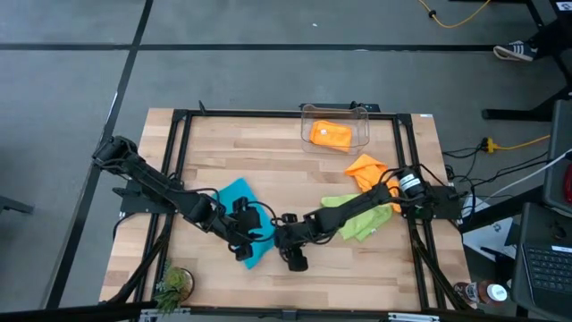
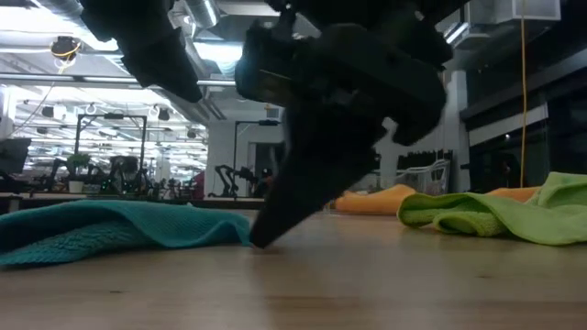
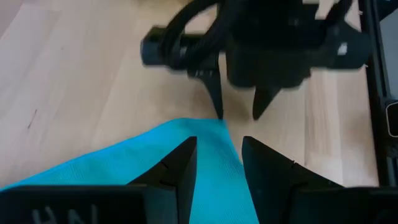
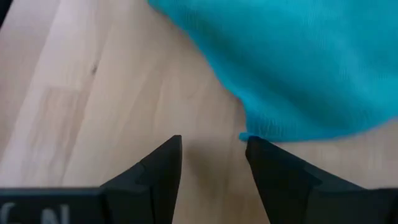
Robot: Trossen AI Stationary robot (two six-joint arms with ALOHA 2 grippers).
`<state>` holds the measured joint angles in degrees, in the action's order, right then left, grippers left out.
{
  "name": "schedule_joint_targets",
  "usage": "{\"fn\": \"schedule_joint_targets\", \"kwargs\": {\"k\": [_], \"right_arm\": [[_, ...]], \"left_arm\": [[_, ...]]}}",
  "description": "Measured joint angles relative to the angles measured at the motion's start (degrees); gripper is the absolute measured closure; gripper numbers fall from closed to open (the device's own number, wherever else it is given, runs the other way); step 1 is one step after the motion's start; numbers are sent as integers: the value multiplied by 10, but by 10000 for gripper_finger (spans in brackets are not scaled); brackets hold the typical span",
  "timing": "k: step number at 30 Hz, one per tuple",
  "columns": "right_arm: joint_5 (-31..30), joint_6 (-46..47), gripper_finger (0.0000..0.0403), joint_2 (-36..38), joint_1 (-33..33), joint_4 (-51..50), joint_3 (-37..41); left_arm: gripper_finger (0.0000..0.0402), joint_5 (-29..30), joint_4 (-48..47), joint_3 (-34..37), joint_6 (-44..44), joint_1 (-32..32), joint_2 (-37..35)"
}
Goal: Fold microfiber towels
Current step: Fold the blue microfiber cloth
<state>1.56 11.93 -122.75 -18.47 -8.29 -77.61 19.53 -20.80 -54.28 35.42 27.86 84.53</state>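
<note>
A teal towel (image 1: 243, 215) is lying flat near the front middle of the wooden table (image 1: 375, 268). The left gripper (image 3: 217, 168) is hovering over it with jaws parted, gripping nothing. The right gripper (image 4: 211, 158) is facing the towel's corner, also parted and empty. The cloth looks soft and light, best pinched at a corner. A green towel (image 1: 357, 219) and an orange towel (image 1: 368, 170) are bunching to the right, leaving bare room along the near edge.

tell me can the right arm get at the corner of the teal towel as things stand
Probably yes. The right pincer stands open just off the corner of the teal towel, with only bare table between. The left pincer is open over that same towel, so they work close together.
</note>
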Motion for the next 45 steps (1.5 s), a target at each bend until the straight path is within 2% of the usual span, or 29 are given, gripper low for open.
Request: {"fn": "schedule_joint_targets", "kwargs": {"k": [10,37,42,45], "right_arm": [[-38,-48,214,-15,23,110,-11],[-44,-64,214,-14,84,216,-10],[-33,-65,214,-42,103,250,-14],[-34,-63,214,-57,112,232,-25]], "left_arm": [[280,13,-5,0,-1,0,0],[280,20,-6,0,0,0,0],[280,3,-6,0,3,1,0],[280,3,-5,0,2,2,0]]}}
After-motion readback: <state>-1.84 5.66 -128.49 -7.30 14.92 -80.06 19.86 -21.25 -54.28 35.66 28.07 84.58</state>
